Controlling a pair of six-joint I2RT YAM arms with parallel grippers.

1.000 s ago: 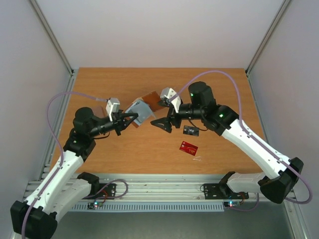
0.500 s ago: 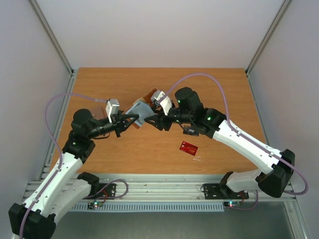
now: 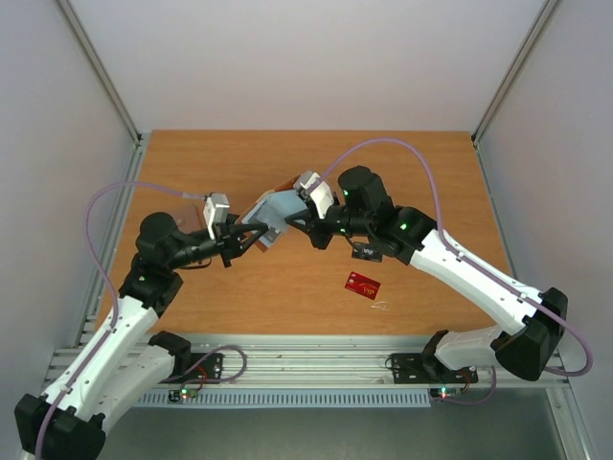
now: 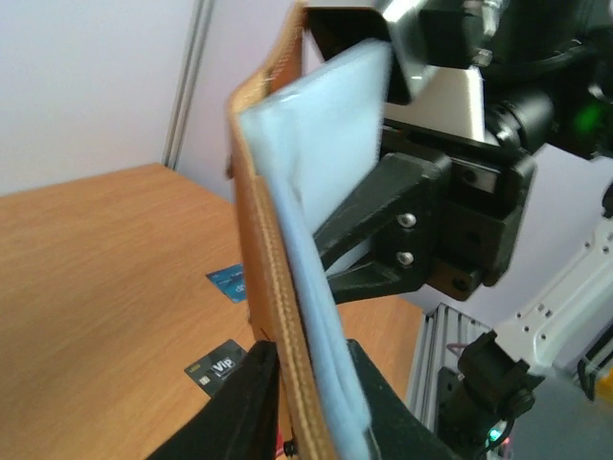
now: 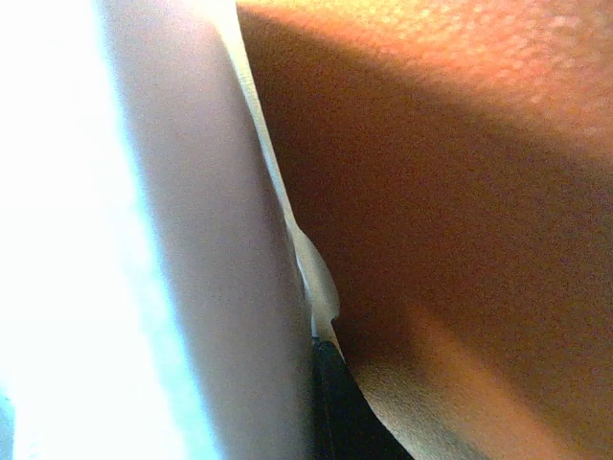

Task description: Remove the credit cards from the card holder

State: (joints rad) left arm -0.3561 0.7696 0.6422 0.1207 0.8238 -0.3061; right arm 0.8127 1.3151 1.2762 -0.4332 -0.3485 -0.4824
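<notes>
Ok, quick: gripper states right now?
Left gripper: shut on the card holder.
Right gripper: shut on the card holder.

The left gripper (image 4: pixel 308 407), black jaws closed from both sides on the lower edge of a brown leather card holder (image 4: pixel 273 249), which stands upright above it with its pale blue-grey lining to the gripper's right. Beyond the holder is the black right gripper (image 4: pixel 335 261), fingers closed, tips hidden by the lining. Left of the gripper, on the orange-brown wooden table (image 4: pixel 96 259), lies a black rectangular card with white print (image 4: pixel 216 368); farther out, a blue rectangular card (image 4: pixel 228 282).
</notes>
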